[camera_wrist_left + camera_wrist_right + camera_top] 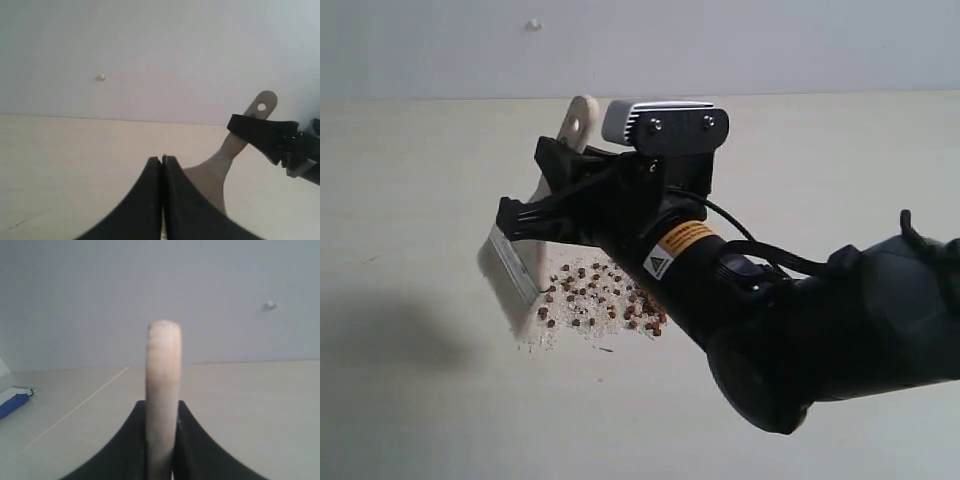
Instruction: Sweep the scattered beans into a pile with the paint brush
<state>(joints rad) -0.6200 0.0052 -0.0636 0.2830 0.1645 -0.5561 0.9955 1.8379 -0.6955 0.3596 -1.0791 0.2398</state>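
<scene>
The paint brush (510, 268) stands tilted on the pale table, its off-white bristles down at the left edge of the beans (595, 295). The reddish-brown beans lie in a loose patch mixed with whitish crumbs, partly hidden under the right arm. My right gripper (535, 185) is shut on the brush's cream handle, seen edge-on between its jaws in the right wrist view (163, 370). My left gripper (161, 158) is shut on nothing and does not show in the exterior view. Beyond it stand the brush handle (222, 162) and the right gripper's fingers (260, 132).
The black right arm (820, 330) reaches in from the right across the middle of the table (410, 200). A blue and white pen-like object (14, 402) lies far off to one side. A small white knob (533, 24) sits on the back wall.
</scene>
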